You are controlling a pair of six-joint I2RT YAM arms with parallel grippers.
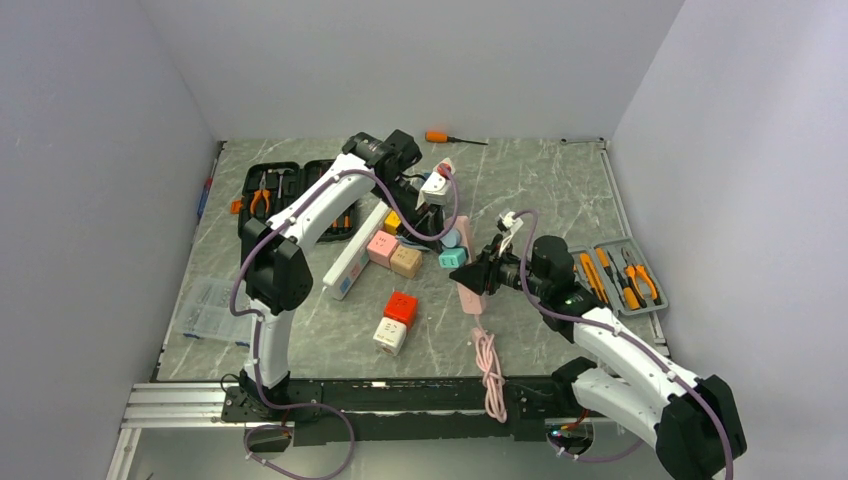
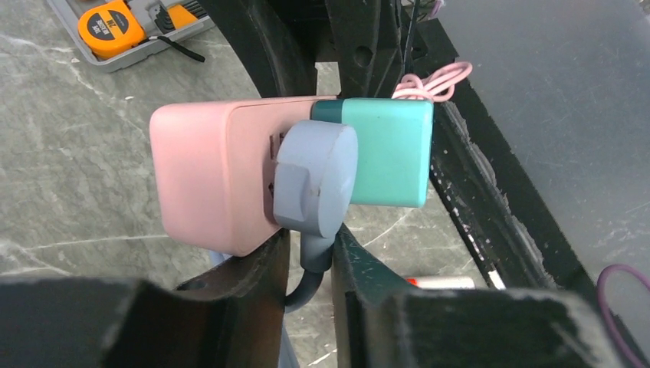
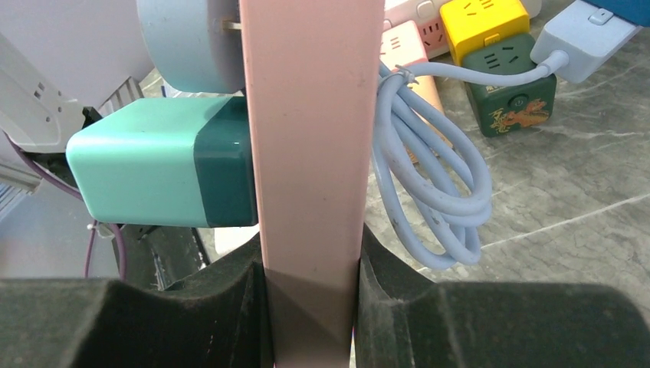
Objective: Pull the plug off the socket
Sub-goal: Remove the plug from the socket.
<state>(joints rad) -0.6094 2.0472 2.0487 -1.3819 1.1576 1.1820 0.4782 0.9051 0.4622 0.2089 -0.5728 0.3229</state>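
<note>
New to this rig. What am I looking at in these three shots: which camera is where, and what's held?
Two robot arms are bolted at the table's near edge. The wide picture comes from a fixed camera above and behind them. The other two come from a camera on each wrist, so the dark shapes at the bottom are that arm's own fingers. The right gripper clamps a pink power strip, which carries a teal adapter and a grey round plug. The left gripper has its fingers either side of that plug's cable; whether they pinch it is unclear. On the table lie socket cubes, a white power strip, a black tool case and a screwdriver.
</note>
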